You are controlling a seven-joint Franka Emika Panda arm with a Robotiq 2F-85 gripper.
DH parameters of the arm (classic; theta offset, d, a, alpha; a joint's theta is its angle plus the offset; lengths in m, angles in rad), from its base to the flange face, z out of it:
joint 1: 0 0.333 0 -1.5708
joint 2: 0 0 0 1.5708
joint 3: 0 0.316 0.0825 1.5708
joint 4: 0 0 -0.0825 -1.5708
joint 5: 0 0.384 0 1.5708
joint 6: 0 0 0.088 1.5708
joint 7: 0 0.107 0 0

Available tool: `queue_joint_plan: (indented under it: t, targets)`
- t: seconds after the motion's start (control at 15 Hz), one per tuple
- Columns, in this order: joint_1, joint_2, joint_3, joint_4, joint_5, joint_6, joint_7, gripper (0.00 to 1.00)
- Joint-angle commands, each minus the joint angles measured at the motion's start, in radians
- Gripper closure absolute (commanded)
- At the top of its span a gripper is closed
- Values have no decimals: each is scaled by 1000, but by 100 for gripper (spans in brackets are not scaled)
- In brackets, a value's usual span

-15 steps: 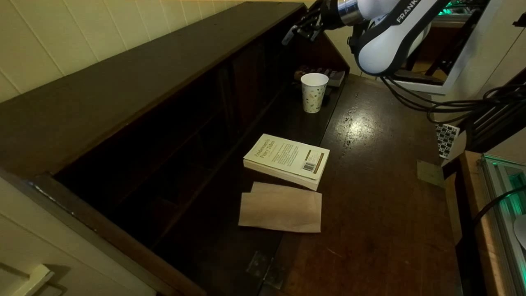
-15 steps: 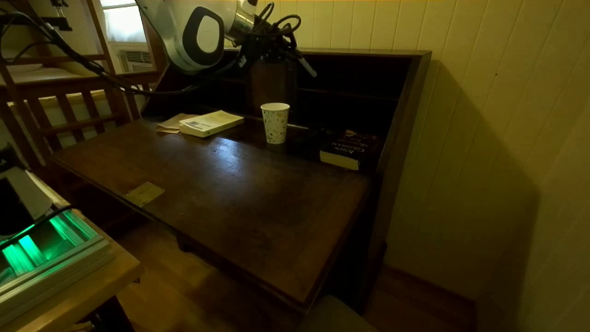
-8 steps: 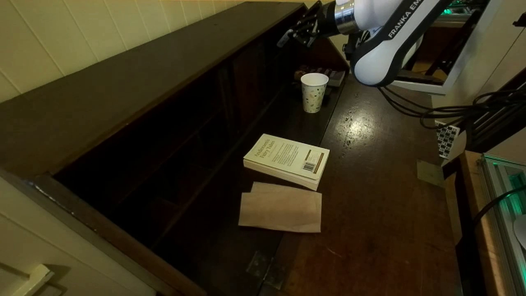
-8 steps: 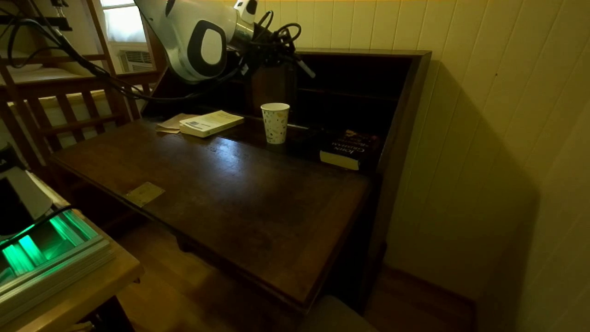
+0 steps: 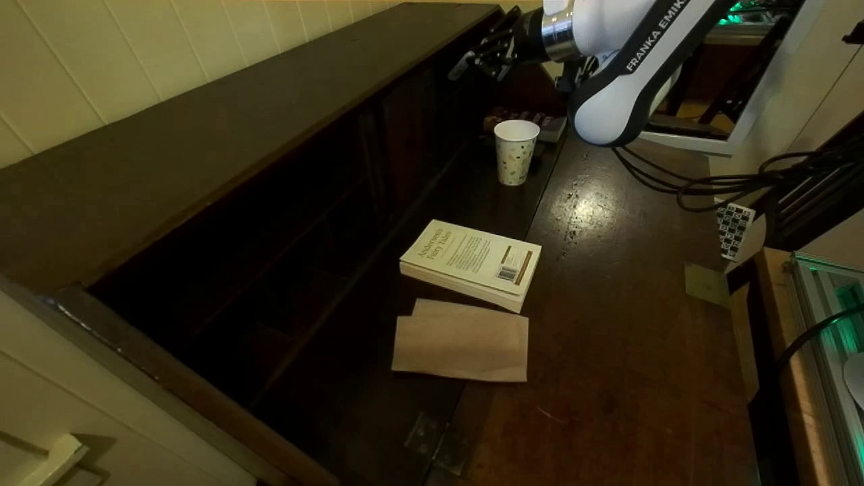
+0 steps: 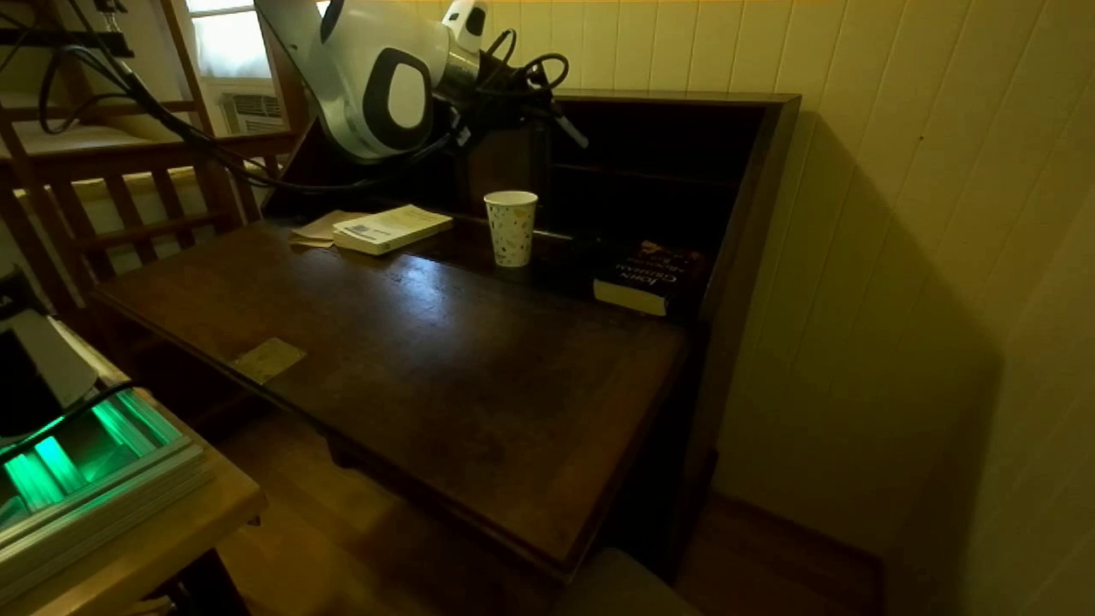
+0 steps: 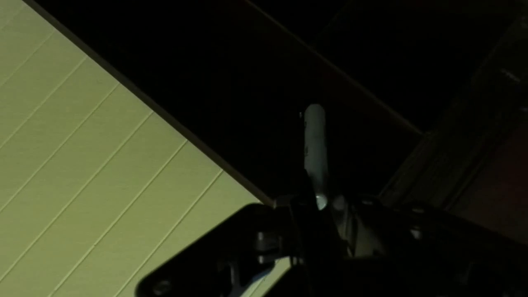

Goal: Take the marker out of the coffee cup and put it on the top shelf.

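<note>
Along the wall point(image 5: 135, 54) stretches the top shelf point(image 5: 236, 108), its front edge above the desktop point(image 6: 385, 359) and dark compartments point(image 6: 650, 137). Bent, the arm point(image 5: 631, 88) reaches in over the desktop and points its gripper point(image 7: 324, 205) at the compartments, with open air between it and the upright cup point(image 6: 511, 229); the jaws pinch the marker point(image 7: 316, 144), which slants downward and shows below that edge in both exterior views, the gap impossible to judge.

Dark wooden desktop point(image 6: 462, 385): coffee cup point(image 6: 511, 231) upright between Andersen's Fairy Tales book point(image 5: 470, 262) and John Grisham book point(image 6: 648, 280); brown paper point(image 5: 462, 344) just beside former.
</note>
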Motion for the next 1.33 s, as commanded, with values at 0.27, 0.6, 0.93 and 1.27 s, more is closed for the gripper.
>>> queue_joint_plan:
  t: [0.27,0.6,0.93,1.27]
  targets:
    - [-82,56,41,93,-136,-3,99,96]
    - [-103,81,48,122,-180,-19,115,96]
    - [-115,99,50,141,-193,-57,123,96]
    - [-123,120,50,169,-177,-83,124,96]
